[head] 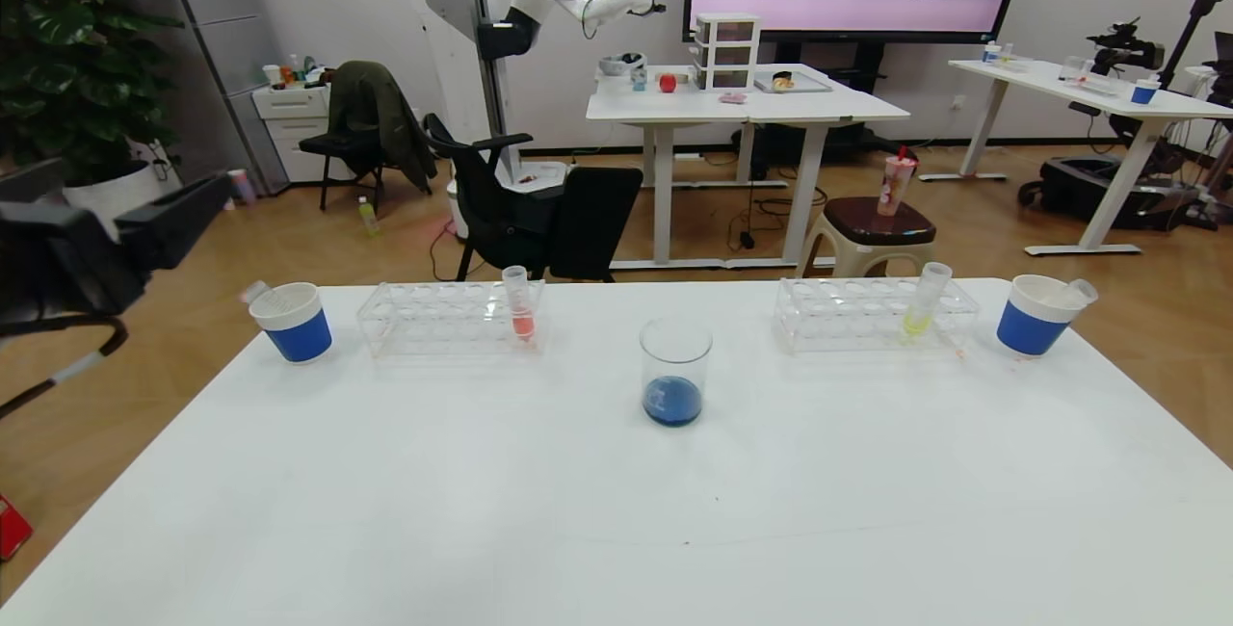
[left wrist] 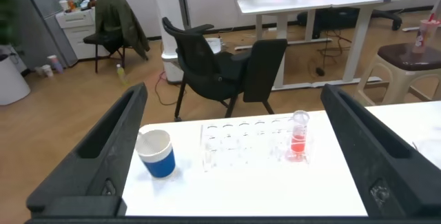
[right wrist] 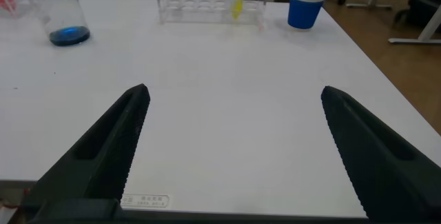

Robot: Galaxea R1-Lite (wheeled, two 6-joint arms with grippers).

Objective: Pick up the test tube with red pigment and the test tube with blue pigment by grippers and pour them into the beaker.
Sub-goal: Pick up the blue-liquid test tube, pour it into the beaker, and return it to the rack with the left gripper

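The beaker (head: 675, 371) stands mid-table with dark blue liquid in its bottom; it also shows in the right wrist view (right wrist: 58, 10). No tube with sky-blue liquid shows. A clear, empty-looking tube (head: 254, 292) leans in the left paper cup (head: 292, 321), and another (head: 1084, 291) leans in the right paper cup (head: 1034, 316). My left gripper (head: 125, 207) is open and empty, raised off the table's left side and facing the left rack (left wrist: 234, 93). My right gripper (right wrist: 234, 93) is open and empty over the bare near-right tabletop; it is out of the head view.
A clear rack (head: 448, 318) at the back left holds a tube with salmon-red liquid (head: 521, 310). A matching rack (head: 872, 313) at the back right holds a tube with yellow-green liquid (head: 923, 306). Office chairs, a stool and desks stand beyond the table's far edge.
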